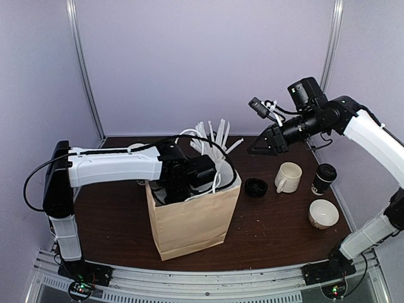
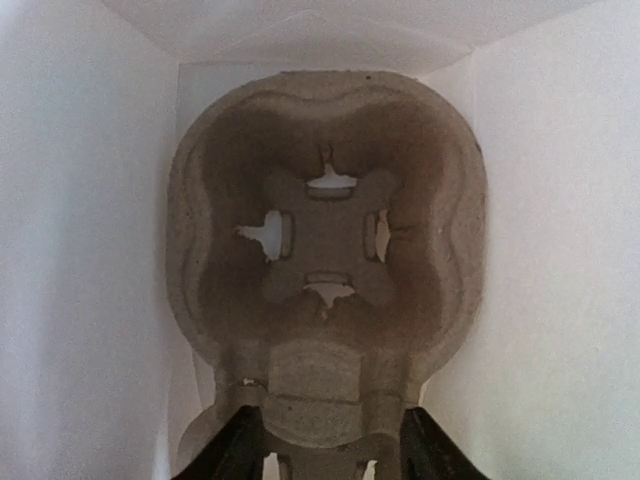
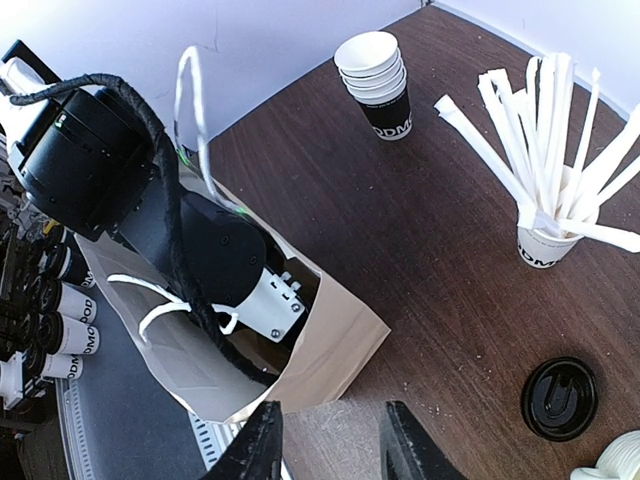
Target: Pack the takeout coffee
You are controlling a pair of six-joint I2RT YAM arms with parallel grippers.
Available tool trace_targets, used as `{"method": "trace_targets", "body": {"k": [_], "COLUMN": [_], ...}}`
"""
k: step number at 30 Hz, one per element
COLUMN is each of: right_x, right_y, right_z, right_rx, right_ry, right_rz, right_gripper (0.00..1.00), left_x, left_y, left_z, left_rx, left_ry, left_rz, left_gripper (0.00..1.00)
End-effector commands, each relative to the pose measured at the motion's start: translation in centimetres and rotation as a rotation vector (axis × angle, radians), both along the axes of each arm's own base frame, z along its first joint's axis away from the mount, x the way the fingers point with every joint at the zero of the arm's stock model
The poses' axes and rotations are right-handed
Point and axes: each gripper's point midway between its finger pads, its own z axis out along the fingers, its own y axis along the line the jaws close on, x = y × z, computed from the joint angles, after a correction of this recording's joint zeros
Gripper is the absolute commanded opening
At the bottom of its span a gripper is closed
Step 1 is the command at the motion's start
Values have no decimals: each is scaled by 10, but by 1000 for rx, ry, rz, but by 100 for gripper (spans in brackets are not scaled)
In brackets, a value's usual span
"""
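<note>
Black-lidded takeout coffee (image 1: pixel 324 178) stands upright, lid up, on table (image 1: pixel 271 221).

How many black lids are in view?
2. A loose lid lies right of the paper bag; the other closes the takeout coffee further right. The bag may hide more.

1. A paper bag (image 1: pixel 192 218) stands at the near middle of the bench (image 1: pixel 278 227).
2. A pulp cup carrier (image 2: pixel 325 250) lies inside the bag.
3. Right of the bag, in a row: a loose lid (image 1: pixel 255 187), a mug (image 1: pixel 288 177), the takeout coffee (image 1: pixel 324 178).
4. A bowl (image 1: pixel 323 214) sits in front of the coffee.
5. A cup of sticks (image 3: pixel 545 240) stands behind the bag.
</note>
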Motion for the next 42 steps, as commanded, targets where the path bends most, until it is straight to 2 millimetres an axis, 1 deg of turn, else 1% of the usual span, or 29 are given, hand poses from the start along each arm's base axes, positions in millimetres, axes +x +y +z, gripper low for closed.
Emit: {"method": "trace_targets", "body": {"k": [1,8,16,21,24,29,31,33,35,37,38,39,41,42], "right_x": [4,5,5,3,2,-3,-7,-13,-28,-45,-54,-61,-74,-79], "right_y": [3,5,8,7,7,5,4,5,7,8,8,8,12,15], "right_z": [2,-1,-1,0,0,2,3,8,18,34,39,46,49,49], "right_rx": [18,16,26,23,21,18,22,38,81,133,150,159,134,119], "right_ry": [-12,-8,2,-11,-23,-49,-61,-76,-87,-107,-116,-137,-168,-180], "right_rz": [10,19,39,50,58,84,105,146,221,304,339,372,419,437], "right_gripper": [37,37,38,38,39,40,40,41,42,47,52,56,60,61], "left_x": [7,8,5,12,13,15,17,15,13,12,12,11,15,20], "left_y": [-1,-8,-13,-16,-19,-18,-17,-18,-17,-14,-12,-6,1,5], "left_z": [25,71,107,145,166,195,210,230,252,273,284,298,316,323], "left_rx": [-43,-159,-256,-332,-391,-465,-501,-569,-647,-721,-759,-805,-864,-888], "left_ry": [-46,-90,-103,-173,-202,-256,-289,-318,-349,-390,-419,-455,-527,-572], "left_rz": [4,16,5,6,1,3,0,-13,-24,-28,-24,-18,8,32], "left_gripper": [50,52,56,56,56,56,55,54,53,51,50,50,51,53]}}
